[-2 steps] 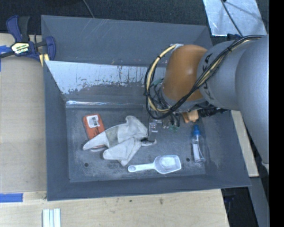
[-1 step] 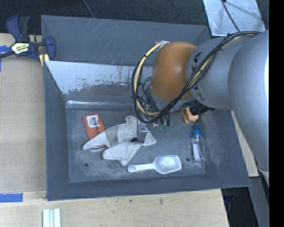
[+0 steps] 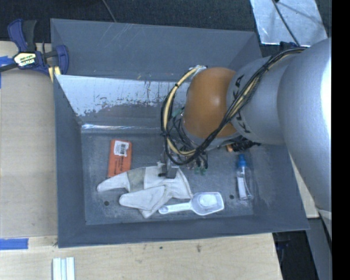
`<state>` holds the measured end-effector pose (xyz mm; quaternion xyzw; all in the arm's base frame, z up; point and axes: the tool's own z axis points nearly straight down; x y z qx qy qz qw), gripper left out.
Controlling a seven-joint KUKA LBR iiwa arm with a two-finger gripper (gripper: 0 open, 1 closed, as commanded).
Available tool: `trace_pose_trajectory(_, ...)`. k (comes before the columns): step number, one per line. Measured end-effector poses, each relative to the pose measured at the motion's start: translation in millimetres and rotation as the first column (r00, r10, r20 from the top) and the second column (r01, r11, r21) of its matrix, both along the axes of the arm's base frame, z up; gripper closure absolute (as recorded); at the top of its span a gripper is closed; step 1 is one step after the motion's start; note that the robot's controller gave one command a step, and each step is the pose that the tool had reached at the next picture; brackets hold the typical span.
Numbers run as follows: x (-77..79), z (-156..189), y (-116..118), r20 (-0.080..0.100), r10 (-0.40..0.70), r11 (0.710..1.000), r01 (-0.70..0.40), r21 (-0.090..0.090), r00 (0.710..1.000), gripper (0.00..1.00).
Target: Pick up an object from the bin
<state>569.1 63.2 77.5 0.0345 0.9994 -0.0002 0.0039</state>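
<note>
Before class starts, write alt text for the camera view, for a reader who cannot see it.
A robot arm's gripper hangs low in a grey metal bin, over a crumpled white cloth. Near it lie an orange packet, a clear plastic scoop and a small blue-capped bottle.

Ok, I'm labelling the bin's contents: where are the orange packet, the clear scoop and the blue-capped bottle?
orange packet [image 3: 116,162]: camera view, on its orange face, below the label.
clear scoop [image 3: 208,202]: camera view, on its round bowl.
blue-capped bottle [image 3: 242,184]: camera view, on its clear body.
</note>
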Motion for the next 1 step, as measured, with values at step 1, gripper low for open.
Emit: trace_pose_trajectory(1,0.0,0.0,0.0,0.0,0.001,1.0,-0.001,0.0,1.0,1.0)
